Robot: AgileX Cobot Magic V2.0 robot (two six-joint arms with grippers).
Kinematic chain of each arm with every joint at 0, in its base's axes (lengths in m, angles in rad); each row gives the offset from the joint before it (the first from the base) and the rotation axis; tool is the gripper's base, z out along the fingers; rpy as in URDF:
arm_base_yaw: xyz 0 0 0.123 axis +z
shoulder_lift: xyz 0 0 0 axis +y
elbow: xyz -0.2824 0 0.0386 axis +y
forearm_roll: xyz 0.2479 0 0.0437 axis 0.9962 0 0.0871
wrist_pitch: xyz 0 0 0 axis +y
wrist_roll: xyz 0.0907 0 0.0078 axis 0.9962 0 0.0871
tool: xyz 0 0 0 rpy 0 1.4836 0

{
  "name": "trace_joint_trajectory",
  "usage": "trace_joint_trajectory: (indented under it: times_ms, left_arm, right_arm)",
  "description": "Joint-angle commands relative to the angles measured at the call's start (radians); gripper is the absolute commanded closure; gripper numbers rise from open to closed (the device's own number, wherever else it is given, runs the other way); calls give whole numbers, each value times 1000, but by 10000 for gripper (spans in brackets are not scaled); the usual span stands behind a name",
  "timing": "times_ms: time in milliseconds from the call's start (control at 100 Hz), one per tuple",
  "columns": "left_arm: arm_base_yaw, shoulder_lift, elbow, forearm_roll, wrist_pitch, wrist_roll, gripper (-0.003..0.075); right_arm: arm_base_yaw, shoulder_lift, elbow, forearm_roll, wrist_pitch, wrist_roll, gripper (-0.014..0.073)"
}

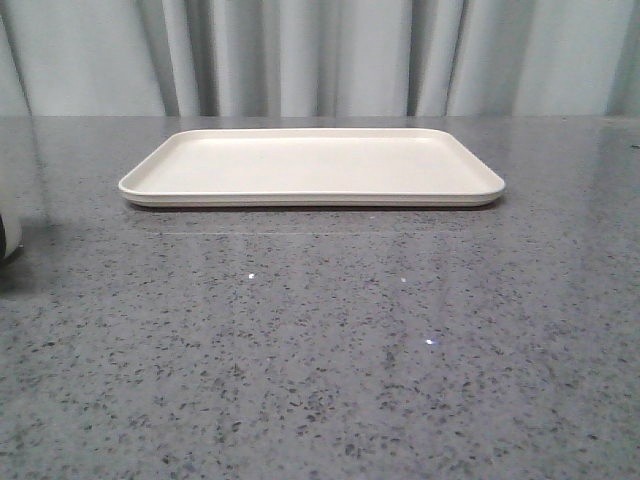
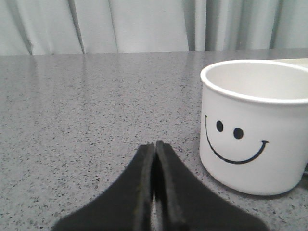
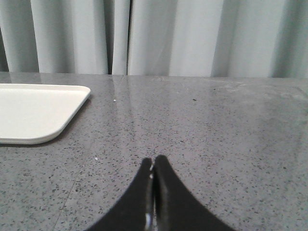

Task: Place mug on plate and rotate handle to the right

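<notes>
While both hands are closed on nothing, your left hand (image 2: 154,144) sits near the mug (image 2: 252,127), which stands upright on the tabletop (image 1: 320,340), off the plate (image 1: 311,165). Your right hand (image 3: 153,161) waits beside the plate. Expect a light, rigid, slick mug; grip its rim wall, since the handle is barely visible.

Staged test bench, speckled grey countertop (image 1: 320,350), curtain backdrop (image 1: 320,55)
</notes>
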Motion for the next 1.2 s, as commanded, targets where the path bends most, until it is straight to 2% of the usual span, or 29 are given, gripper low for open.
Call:
trace_joint_trajectory:
  times_ms: [0, 690, 940, 1190]
  left_arm:
    - [3, -33, 4, -1, -79, 0, 739]
    - [3, -33, 4, -1, -86, 0, 739]
    - [3, -33, 4, -1, -177, 0, 739]
    - [3, -33, 4, -1, -187, 0, 739]
  right_arm:
    - [-7, -21, -1, -12, -70, -2, 662]
    - [-7, -21, -1, -12, -70, -2, 662]
    - [-7, -21, -2, -12, -71, -2, 662]
    - [-7, -21, -3, -12, -69, -2, 662]
